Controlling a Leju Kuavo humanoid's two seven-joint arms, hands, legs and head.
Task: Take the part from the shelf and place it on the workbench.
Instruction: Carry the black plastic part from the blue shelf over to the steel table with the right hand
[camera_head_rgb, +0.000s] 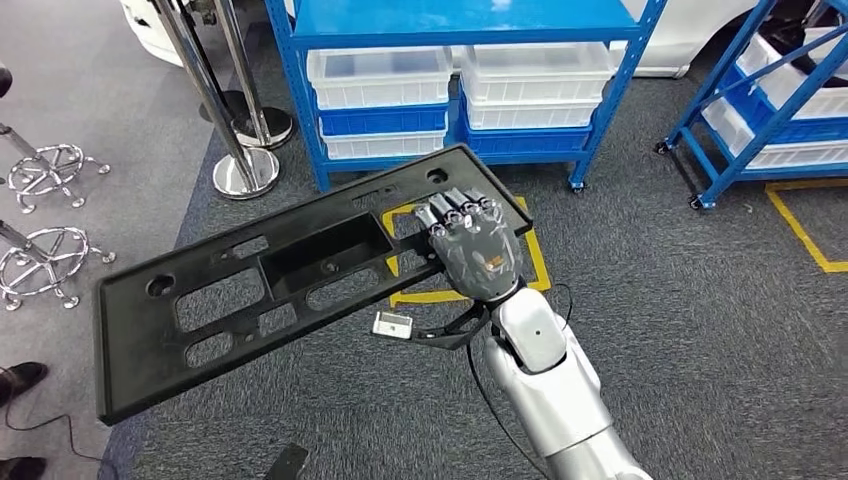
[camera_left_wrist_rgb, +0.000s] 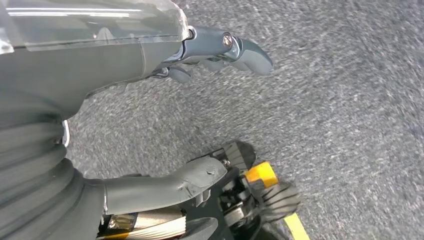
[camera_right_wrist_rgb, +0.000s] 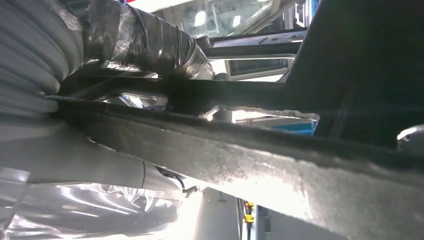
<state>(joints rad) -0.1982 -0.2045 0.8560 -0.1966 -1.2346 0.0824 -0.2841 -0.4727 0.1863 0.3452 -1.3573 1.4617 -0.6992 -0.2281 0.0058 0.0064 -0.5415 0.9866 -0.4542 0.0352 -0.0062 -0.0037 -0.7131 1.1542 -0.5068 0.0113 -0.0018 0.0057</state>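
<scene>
In the head view, the right robot hand (camera_head_rgb: 470, 245) held a long black plastic part (camera_head_rgb: 250, 290) at its 3 o'clock end, fingers laid over the top face. The panel hung in the air above grey carpet, its far end reaching toward 8 o'clock, in front of a blue shelf (camera_head_rgb: 300, 90) with white bins. It looked stiff and light, yet long enough to lever against a one-end hold; a more central grip might steady it. The left robot hand (camera_left_wrist_rgb: 220, 50) hung over the floor, fingers apart, holding nothing.
</scene>
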